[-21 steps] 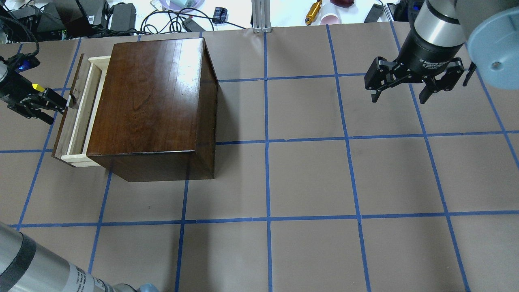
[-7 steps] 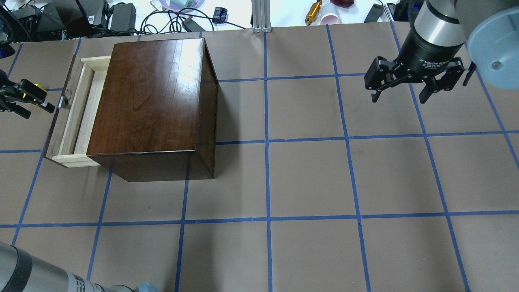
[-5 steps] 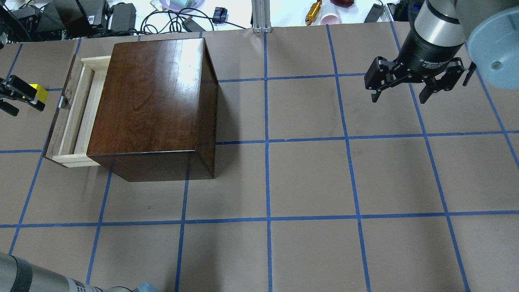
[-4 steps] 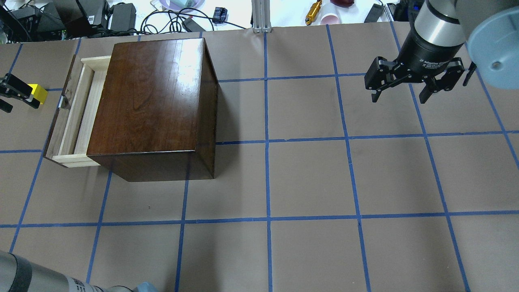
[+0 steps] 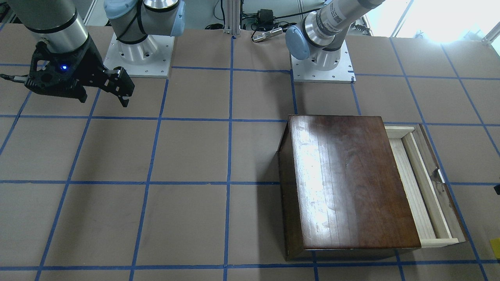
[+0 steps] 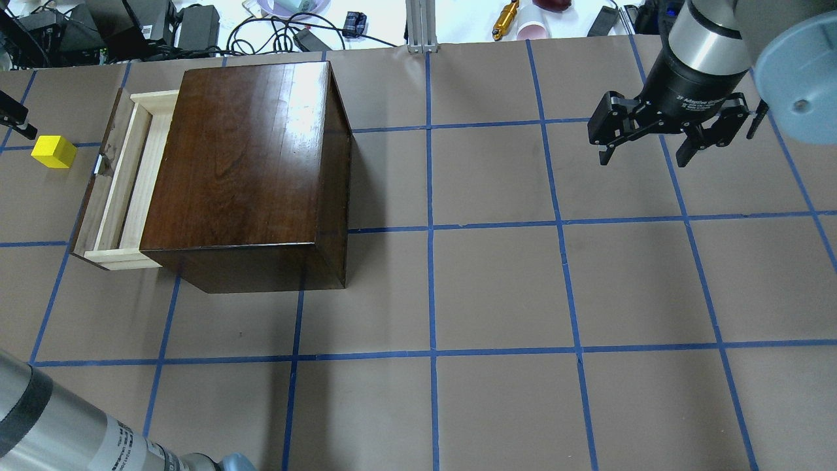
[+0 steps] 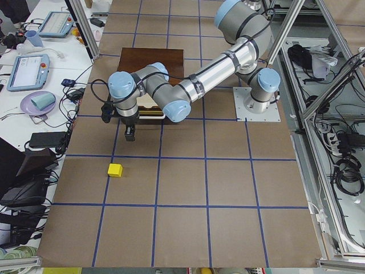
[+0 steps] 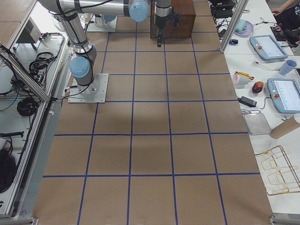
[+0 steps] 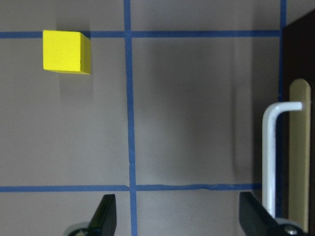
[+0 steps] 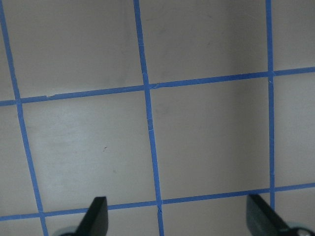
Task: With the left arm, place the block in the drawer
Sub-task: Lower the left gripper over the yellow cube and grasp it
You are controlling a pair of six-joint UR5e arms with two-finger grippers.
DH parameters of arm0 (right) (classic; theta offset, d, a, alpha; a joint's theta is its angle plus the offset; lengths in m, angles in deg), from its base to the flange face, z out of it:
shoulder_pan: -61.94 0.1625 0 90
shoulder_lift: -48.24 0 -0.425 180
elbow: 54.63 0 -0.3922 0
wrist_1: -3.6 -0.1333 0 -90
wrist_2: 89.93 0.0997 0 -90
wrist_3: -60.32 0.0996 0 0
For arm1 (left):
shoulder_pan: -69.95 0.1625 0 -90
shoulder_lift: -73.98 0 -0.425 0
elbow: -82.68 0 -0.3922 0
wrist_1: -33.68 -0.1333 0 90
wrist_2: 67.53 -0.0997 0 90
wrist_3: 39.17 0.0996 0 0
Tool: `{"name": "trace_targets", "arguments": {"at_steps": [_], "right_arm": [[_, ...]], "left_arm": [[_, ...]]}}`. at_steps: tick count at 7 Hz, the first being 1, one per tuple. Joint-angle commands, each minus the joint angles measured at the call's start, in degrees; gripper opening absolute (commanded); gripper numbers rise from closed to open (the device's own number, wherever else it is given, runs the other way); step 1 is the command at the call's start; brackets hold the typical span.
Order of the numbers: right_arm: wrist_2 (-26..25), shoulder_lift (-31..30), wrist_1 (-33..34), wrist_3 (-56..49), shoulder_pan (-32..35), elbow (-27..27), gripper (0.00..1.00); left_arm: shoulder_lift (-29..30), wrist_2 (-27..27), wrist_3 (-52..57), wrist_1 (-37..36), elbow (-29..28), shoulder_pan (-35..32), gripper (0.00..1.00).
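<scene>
Exterior front-facing: shows the glossy dark-brown box (image 5: 347,179) on the desk (image 5: 187,156), with the drawer (image 5: 410,187) pulled out toward the view's right. Pale raw-wood tray floor in view, dark front panel (image 5: 449,203) outermost. Catches only a yellow sliver of the block (image 5: 496,248) at the right edge, on the desk, outside the drawer and apart from the front panel. Puts the right fingers (image 5: 121,86) far off at upper left, spread, gripping nothing.

Overhead exterior: gives the block whole. Small bright yellow cube, matte, crisp edges, top face lighter than the near side face, far smaller than the box. Places it flat on the desk at a blue tape line (image 6: 85,144), left of the front panel, near but not touching. Shows one black tip of the left fingers (image 6: 16,116) at the left edge, clear of the block.

Exterior left: sets the left arm (image 7: 211,68) reaching over the box, fingers pointing down between box and block. Leaves the block alone on the desk, nearer the camera, apart from them.

Left wrist-mounted: finds the block at upper left, square top face even yellow, one narrow darker side face on its right, top edge at the tape line. Shows both left tips wide apart at the bottom, released, nothing between them. Puts the white bar handle (image 9: 268,157) beside the right-hand tip.

Right wrist-mounted: shows both tips spread over desk and tape grid.
</scene>
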Motion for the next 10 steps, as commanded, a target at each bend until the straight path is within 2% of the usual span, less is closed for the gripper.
{"name": "trace_targets", "arguments": {"at_steps": [1, 3, 6, 8, 10], "right_arm": [[0.0, 0.0, 0.0, 0.0, 0.0, 0.0, 1.00], [0.0, 0.0, 0.0, 0.0, 0.0, 0.0, 1.00], [0.0, 0.0, 0.0, 0.0, 0.0, 0.0, 1.00], [0.0, 0.0, 0.0, 0.0, 0.0, 0.0, 1.00], [0.0, 0.0, 0.0, 0.0, 0.0, 0.0, 1.00]], "left_arm": [[7.3, 0.0, -0.1, 0.0, -8.8, 0.0, 0.92], [12.5, 0.0, -0.3, 0.0, -13.5, 0.1, 0.92], [18.1, 0.4, 0.7, -0.7, -17.8, 2.1, 0.92], [20.6, 0.4, 3.7, -1.3, -19.6, 2.9, 0.92], [23.7, 0.8, 5.2, -5.0, -20.0, 2.9, 0.92]]}}
